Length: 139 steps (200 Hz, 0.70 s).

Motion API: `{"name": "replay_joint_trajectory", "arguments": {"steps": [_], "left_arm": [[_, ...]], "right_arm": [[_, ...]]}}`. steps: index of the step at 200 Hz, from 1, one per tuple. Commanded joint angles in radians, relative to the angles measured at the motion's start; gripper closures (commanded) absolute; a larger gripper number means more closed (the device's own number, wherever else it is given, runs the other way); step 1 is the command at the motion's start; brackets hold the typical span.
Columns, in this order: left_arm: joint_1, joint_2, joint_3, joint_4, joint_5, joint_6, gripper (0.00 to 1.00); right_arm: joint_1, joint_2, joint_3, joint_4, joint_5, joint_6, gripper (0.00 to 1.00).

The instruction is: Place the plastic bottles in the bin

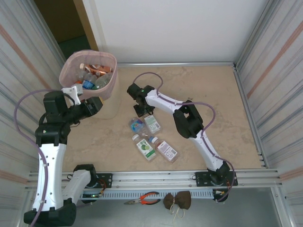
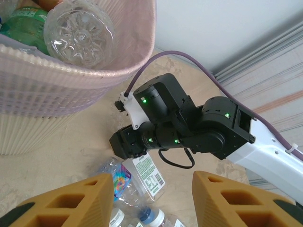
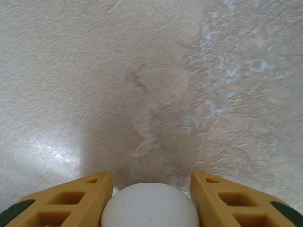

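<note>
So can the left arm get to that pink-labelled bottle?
Probably yes: the left pincer hangs open and empty by the bin, and the pink-labelled bottle lies uncovered on the table, clear of the right arm.

Beige table (image 1: 227,109), four plastic bottles (image 1: 145,146), pink bin (image 1: 111,85)

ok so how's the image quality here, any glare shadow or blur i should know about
Right wrist view: a dark shadow on the table, a shiny patch lower left, and the white cap at the bottom edge is soft. Left wrist view: the wall is washed out, the left fingers blur, the bin is sharp. Top view: even light.
</note>
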Motion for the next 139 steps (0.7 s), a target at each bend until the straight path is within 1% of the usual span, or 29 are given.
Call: {"name": "replay_joint_trajectory", "arguments": {"steps": [1,45,87,113,121,127,139], "left_arm": [[0.006,-0.001,-0.009,0.032,0.023,-0.010,0.53],[0.006,-0.004,-0.032,0.075,0.046,-0.015,0.53],[0.005,-0.051,-0.134,0.287,0.130,-0.077,0.49],[0.005,-0.034,-0.165,0.360,0.156,-0.106,0.47],[-0.003,-0.020,-0.165,0.372,0.163,-0.108,0.46],[-0.012,-0.009,-0.165,0.381,0.162,-0.107,0.45],[-0.048,0.016,-0.161,0.393,0.147,-0.100,0.43]], "right_arm": [[-0.015,-0.005,0.027,-0.037,0.017,-0.003,0.60],[-0.042,-0.079,-0.009,-0.028,0.052,-0.007,0.65],[-0.078,-0.241,-0.136,0.046,0.043,0.012,0.65],[-0.099,-0.347,-0.221,0.085,0.029,0.051,0.64],[-0.106,-0.376,-0.229,0.091,0.025,0.065,0.64],[-0.112,-0.399,-0.273,0.097,0.021,0.076,0.64],[-0.121,-0.448,-0.308,0.113,0.015,0.096,0.63]]}}
